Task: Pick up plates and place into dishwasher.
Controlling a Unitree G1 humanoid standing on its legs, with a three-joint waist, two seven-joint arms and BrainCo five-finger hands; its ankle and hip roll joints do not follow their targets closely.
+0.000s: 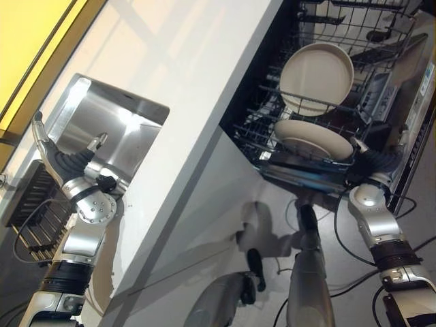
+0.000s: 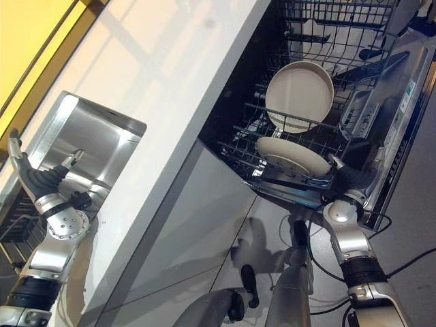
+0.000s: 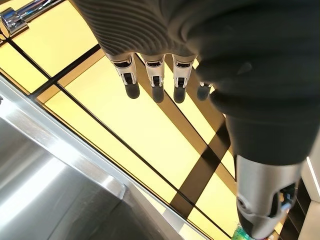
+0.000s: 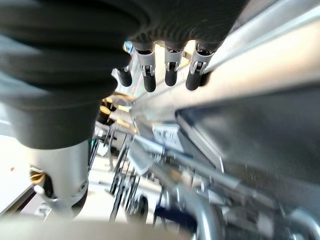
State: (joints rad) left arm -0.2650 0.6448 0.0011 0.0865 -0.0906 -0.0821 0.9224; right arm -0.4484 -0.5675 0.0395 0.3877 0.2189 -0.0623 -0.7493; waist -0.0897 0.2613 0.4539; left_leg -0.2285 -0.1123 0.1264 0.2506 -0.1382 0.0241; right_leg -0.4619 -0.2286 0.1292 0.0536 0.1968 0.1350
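Left eye view: a white countertop [image 1: 184, 88] runs diagonally, with a steel sink [image 1: 109, 129] set into it. The left hand [image 1: 68, 163] hangs over the sink's near edge, fingers straight and loosely spread, nothing in it. A dark wire dish rack [image 1: 30, 211] sits just beside the sink. On the far side of the counter the dishwasher [image 1: 409, 88] stands open, its lower rack [image 1: 272, 136] pulled out. Two cream plates are in that rack: an upright plate [image 1: 317, 78] leaning among the tines, and a tilted plate [image 1: 313, 139] lying lower, nearer the rack's front edge. The right hand [image 1: 371, 167] is at the front rim of the rack, just beside the tilted plate; its thumb and a finger show here, spread apart.

Right eye view: same layout. The right hand [image 2: 351, 178] appears to touch the rack's front rail, but contact with the plate cannot be judged.

Left wrist view: the left hand's fingers [image 3: 156, 80] point outward in a straight row, slightly apart, empty, above the sink's rim [image 3: 75, 170] and a yellow panelled surface [image 3: 140, 125].

Right wrist view: the right hand's fingers [image 4: 170, 70] extend straight, side by side, holding nothing, close to a pale metal rail [image 4: 260, 65]; blurred rack wires [image 4: 150, 175] lie beyond.
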